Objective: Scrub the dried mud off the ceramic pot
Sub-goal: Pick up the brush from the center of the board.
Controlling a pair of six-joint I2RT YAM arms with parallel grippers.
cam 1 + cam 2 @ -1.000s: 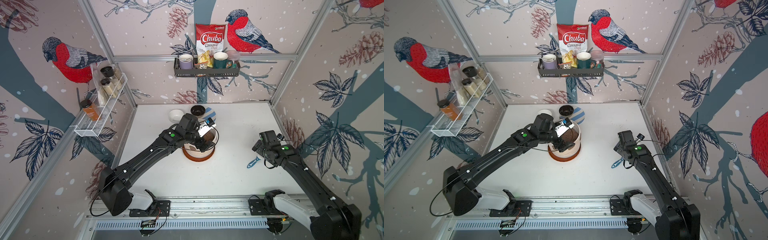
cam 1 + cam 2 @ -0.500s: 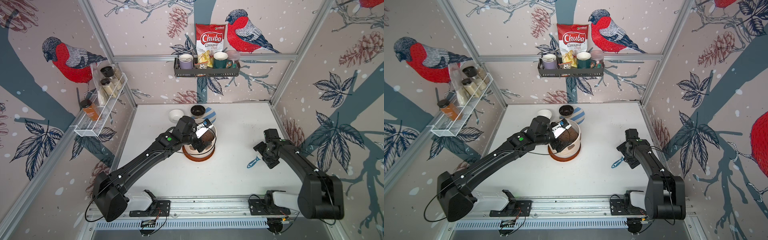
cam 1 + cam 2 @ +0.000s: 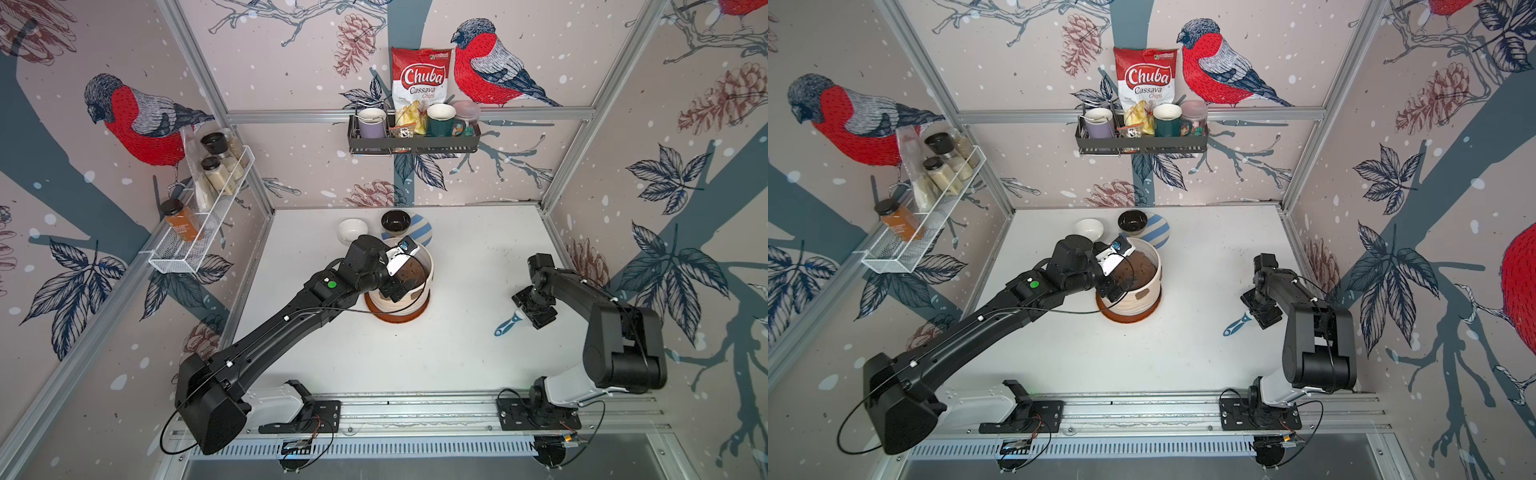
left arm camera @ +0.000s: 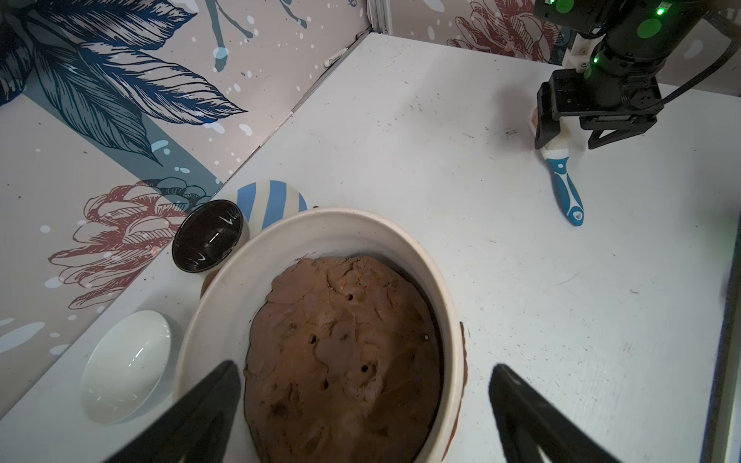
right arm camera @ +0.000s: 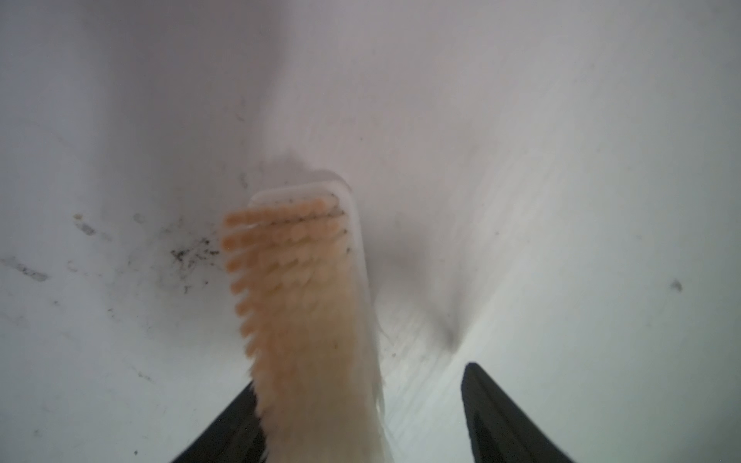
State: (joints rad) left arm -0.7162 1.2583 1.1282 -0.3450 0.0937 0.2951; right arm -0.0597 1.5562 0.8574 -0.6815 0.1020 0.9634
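Right wrist: right hand (image 5: 361,377) unclenched astride peach-bristled brush (image 5: 296,280) | left wrist: left hand (image 4: 363,365) spread over ceramic pot (image 4: 320,224)

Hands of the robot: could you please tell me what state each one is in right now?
Left hand: open, above the ceramic pot, holding nothing.
Right hand: open, straddling the head of the scrub brush, not yet clamped.

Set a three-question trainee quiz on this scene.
1. True or false: the brush lies inside the ceramic pot.
2. Which stands nearer the striped plate: A the white bowl, B the black bowl?
3. Fill in: the right gripper straddles the brush's ____.
Key: 1 false; 2 B; 3 head.
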